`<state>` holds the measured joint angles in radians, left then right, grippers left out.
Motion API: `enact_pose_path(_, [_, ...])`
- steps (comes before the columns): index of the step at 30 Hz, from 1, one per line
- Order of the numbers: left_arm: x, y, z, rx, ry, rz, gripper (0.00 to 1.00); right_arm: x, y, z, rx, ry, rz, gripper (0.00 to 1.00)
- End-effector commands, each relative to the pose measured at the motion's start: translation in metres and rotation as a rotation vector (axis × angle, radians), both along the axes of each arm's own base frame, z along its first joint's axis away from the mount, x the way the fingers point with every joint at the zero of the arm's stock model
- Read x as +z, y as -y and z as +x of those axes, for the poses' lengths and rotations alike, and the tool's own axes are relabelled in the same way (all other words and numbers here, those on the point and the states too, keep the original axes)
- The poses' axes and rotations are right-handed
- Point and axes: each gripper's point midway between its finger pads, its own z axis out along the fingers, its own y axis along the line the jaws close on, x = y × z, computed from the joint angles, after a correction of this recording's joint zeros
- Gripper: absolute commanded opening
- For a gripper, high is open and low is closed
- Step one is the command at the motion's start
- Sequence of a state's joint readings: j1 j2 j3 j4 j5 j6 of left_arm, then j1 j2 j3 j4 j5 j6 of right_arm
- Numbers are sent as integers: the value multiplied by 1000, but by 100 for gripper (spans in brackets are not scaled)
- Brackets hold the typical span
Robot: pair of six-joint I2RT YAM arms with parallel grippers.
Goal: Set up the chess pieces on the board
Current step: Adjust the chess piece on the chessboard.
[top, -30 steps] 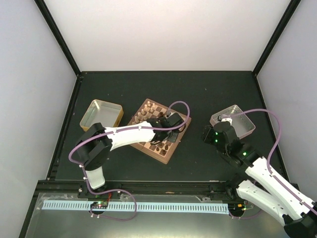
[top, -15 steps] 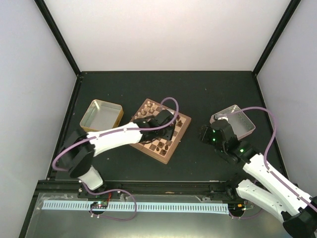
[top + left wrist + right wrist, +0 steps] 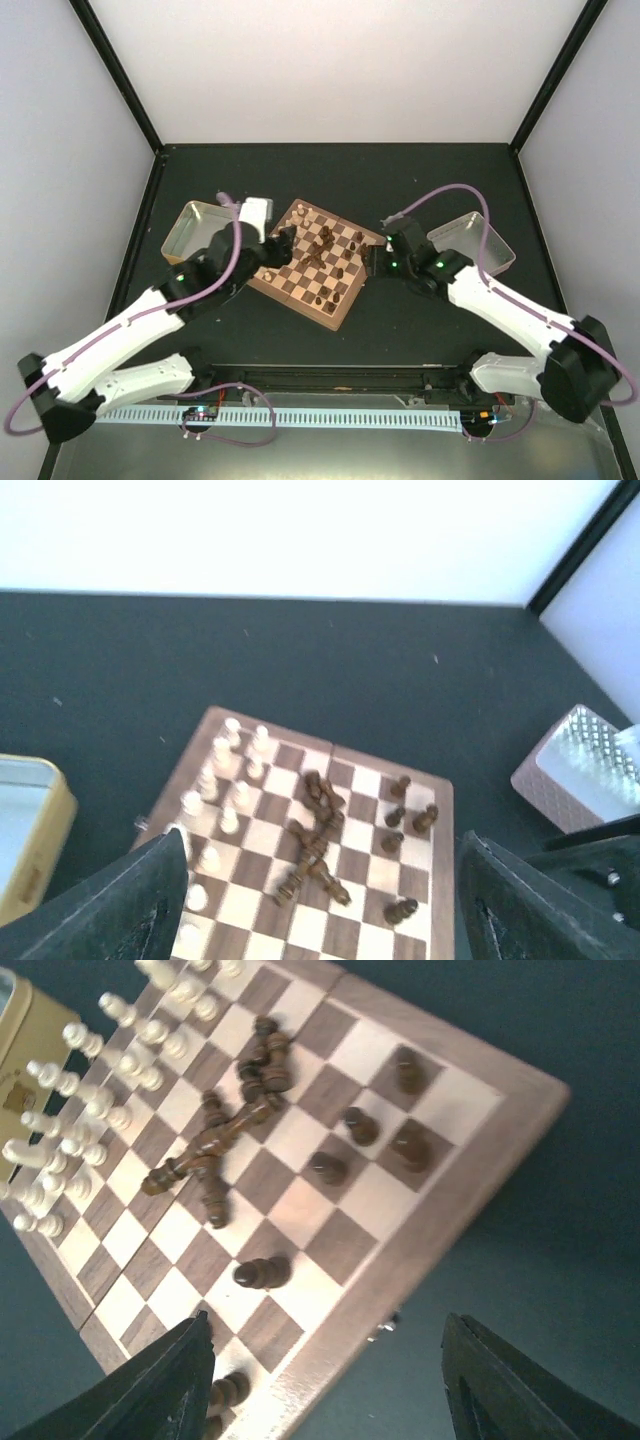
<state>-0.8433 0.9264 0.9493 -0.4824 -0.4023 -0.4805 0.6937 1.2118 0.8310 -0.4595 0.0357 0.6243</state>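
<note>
The board [image 3: 296, 304] lies angled at the table's middle. Pale chess pieces [image 3: 225, 780] stand in rows on its left side. Several dark chess pieces [image 3: 315, 840] lie toppled in a heap at the centre, and a few dark ones [image 3: 400, 815] stand near the right rim. My left gripper [image 3: 282, 245] hangs over the board's left side, open, with nothing between its fingers [image 3: 140, 900]. My right gripper [image 3: 374, 262] is open and empty above the board's right rim [image 3: 440, 1205]. The right wrist view shows the dark heap [image 3: 225, 1130] and several other dark pieces [image 3: 255, 1273].
A gold-sided metal tray [image 3: 200, 232] sits left of the board, close to my left arm. A second shallow tray [image 3: 482, 245] sits to the right, behind my right arm. Black posts mark the table's far corners.
My left gripper drew back from over the board's centre to its left side and opened. My right gripper moved left from the right tray to the board's right edge and opened wider.
</note>
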Motion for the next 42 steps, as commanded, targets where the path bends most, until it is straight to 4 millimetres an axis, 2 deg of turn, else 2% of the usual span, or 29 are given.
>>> enact_pose_path(1, [11, -43, -11, 77, 77, 81, 78, 1, -37, 8, 123, 31, -19, 64])
enact_pose_path(6, [14, -64, -19, 110, 139, 80, 79, -17, -59, 11, 172, 1, -113, 64])
enact_pose_path(11, [20, -68, -22, 117, 159, 48, 79, -27, -72, 11, 196, -1, -219, 62])
enact_pose_path(15, [22, -68, -24, 112, 170, 33, 79, -43, -70, 11, 187, -40, -277, 54])
enact_pose_path(25, [17, -67, -23, 105, 162, 30, 79, -66, -80, 10, 227, -99, -319, 36])
enact_pose_path(29, [15, -66, -24, 98, 155, 40, 79, -70, -82, 14, 223, -98, -335, 26])
enact_pose_path(34, [15, -70, -23, 121, 149, 61, 80, -70, -78, 15, 216, -89, -356, 10])
enact_pose_path(42, [16, -70, -22, 122, 151, 64, 80, -56, -73, -4, 257, -94, -323, 5])
